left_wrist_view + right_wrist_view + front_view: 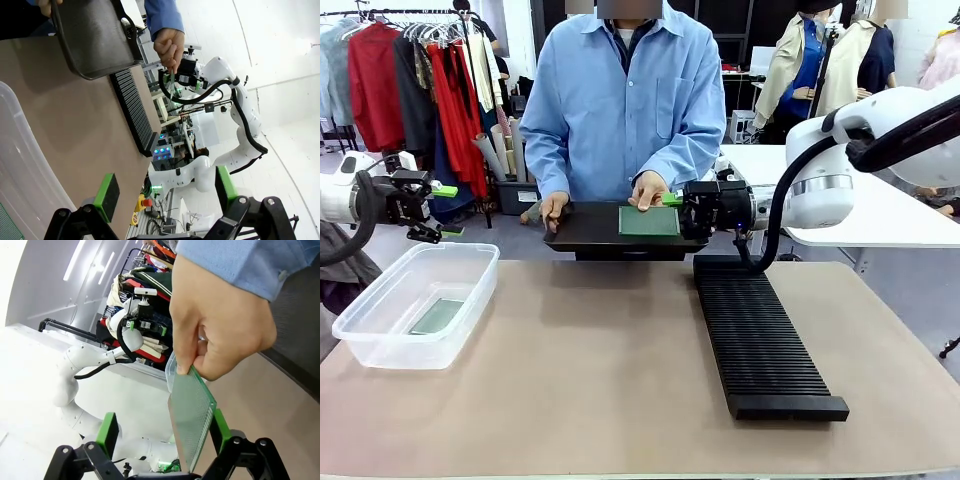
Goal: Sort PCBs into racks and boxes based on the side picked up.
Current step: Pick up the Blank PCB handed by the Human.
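The person's hand (pixel 220 325) holds a green PCB (pixel 192 410) by its top edge, upright. It hangs between the fingers of my right gripper (pixel 164 432), whose jaws stand open on either side of the board. From the front, that PCB (pixel 649 221) shows over the black tray (pixel 582 232), with the right gripper (pixel 676 205) at its right edge. My left gripper (pixel 442 212) hovers open and bare above the clear box (pixel 380 345), which holds another PCB (pixel 437 316). The long black rack (pixel 760 340) lies on the table's right half.
The person stands at the far edge and carries the flat tray (pixel 95 35) with the other hand (pixel 553 208). In the left wrist view the box wall (pixel 20 165) is close at the lower left, with the rack (pixel 132 107) beyond. A white side table (pixel 880 215) stands at the back right.
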You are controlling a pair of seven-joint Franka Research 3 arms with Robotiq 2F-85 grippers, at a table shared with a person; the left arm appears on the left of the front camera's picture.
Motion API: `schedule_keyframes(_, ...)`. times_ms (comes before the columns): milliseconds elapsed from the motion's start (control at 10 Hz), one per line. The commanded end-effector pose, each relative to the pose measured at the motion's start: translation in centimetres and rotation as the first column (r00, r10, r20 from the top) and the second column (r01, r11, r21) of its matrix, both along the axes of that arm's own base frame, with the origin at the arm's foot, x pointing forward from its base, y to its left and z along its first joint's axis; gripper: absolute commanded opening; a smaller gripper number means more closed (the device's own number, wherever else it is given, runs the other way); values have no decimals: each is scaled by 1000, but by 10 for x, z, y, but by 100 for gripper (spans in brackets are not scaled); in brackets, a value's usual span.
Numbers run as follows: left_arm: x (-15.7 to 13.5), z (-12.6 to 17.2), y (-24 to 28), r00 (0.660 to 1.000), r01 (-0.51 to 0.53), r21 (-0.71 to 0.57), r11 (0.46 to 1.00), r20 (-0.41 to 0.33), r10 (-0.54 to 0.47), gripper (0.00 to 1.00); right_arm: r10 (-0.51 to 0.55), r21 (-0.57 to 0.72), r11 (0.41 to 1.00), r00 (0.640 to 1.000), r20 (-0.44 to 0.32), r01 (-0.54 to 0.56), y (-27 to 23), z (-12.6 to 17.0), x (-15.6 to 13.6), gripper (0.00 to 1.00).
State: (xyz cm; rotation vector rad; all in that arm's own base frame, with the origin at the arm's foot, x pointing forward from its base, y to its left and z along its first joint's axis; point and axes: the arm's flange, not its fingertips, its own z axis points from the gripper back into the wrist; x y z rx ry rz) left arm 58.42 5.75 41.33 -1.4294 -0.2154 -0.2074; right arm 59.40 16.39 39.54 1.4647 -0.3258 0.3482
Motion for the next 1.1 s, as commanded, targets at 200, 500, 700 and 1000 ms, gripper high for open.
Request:
schedule_keyframes(200,0,2,1,1000,0,-5,1000,3,0,100,-38,31,999,999,-9,38,2,3,8,74)
schedule_keyframes(500,0,2,1,1000,0,-5,1000,3,0,100,-35,27,999,999,-12,35,3,3,8,29)
schedule_keyframes(700,0,2,1,1000,0,-5,1000,3,0,100,-35,17,999,999,-19,35,5,2,8,0)
schedule_keyframes(1000,0,2,1,1000,0,-5,1000,3,0,100,-37,11,999,999,-35,38,6,2,8,0)
